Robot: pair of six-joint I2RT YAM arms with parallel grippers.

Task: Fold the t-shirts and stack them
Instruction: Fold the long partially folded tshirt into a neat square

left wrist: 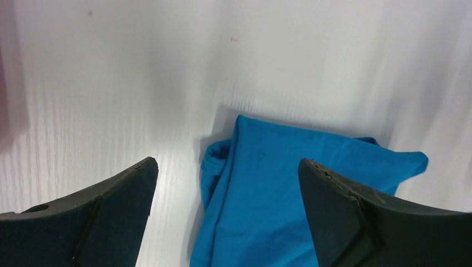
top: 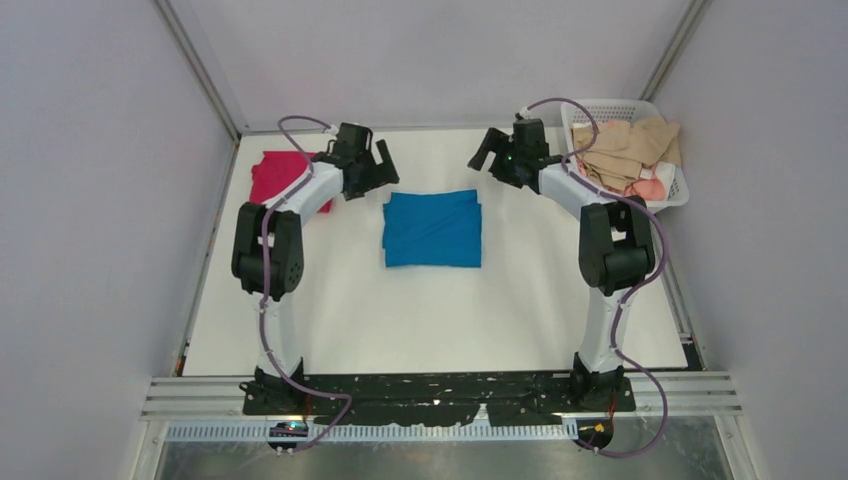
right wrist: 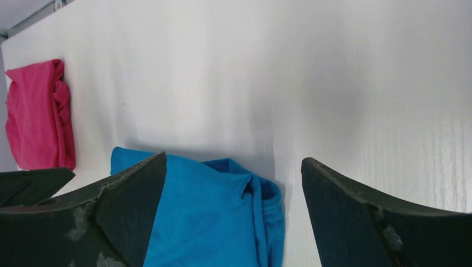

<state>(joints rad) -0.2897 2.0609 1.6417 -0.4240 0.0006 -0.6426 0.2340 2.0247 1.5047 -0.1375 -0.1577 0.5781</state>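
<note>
From above, a folded bright blue cotton t-shirt is seen lying flat at the middle of the white tabletop. A magenta-red cotton t-shirt is seen at the far left, partly hidden by the left arm. The left tool and right tool are held near the blue shirt's far corners. In the left wrist view, that tool is shown spread wide over a blue corner, nothing pinched. In the right wrist view, that tool is likewise spread, with the red shirt seen beyond.
</note>
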